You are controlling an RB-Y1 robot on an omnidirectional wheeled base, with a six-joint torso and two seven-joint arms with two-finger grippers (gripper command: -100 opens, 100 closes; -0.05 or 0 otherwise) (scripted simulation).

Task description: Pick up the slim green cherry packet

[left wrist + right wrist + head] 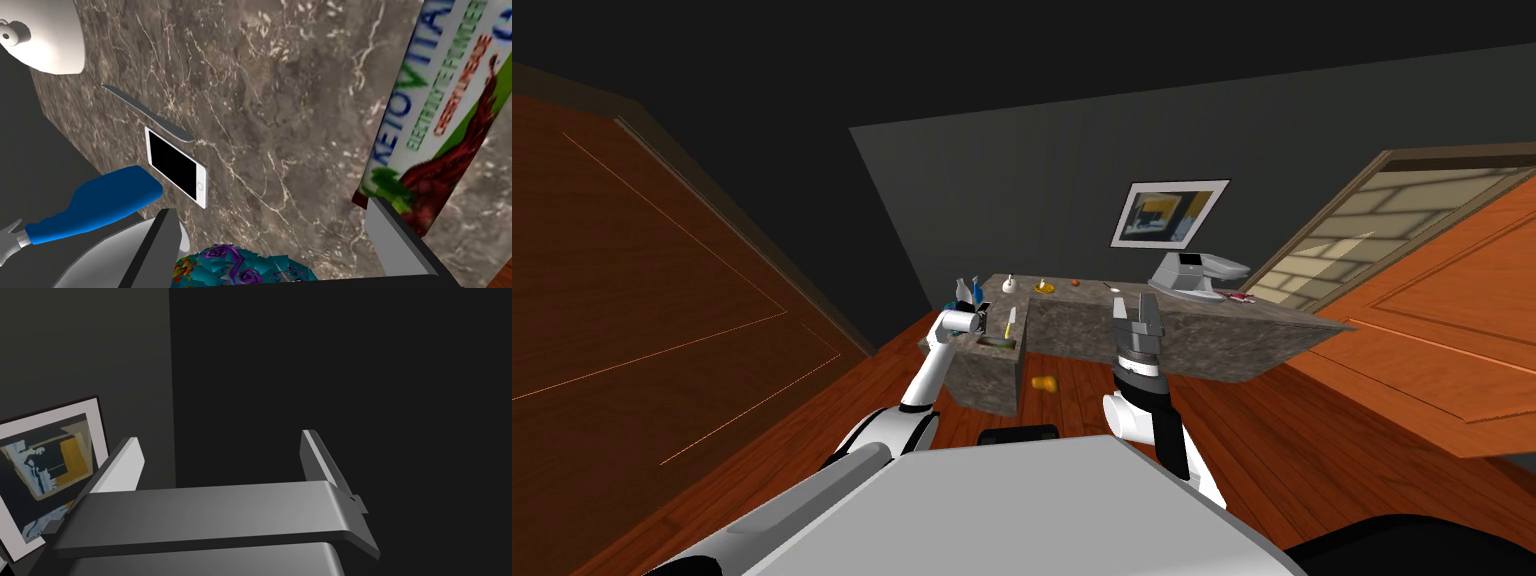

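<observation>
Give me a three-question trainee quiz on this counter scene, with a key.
1. True or false: the left claw is shut on the green packet.
2. Which thing lies right next to the phone on the counter? A) knife B) spoon C) book
3. Fill in: the right claw has its fingers standing ___.
Key: 1 false; 2 A; 3 open.

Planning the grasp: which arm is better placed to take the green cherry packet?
Left. The left hand, open, hovers over the marble counter with the packet beside it; the right hand is raised, aimed away.
</observation>
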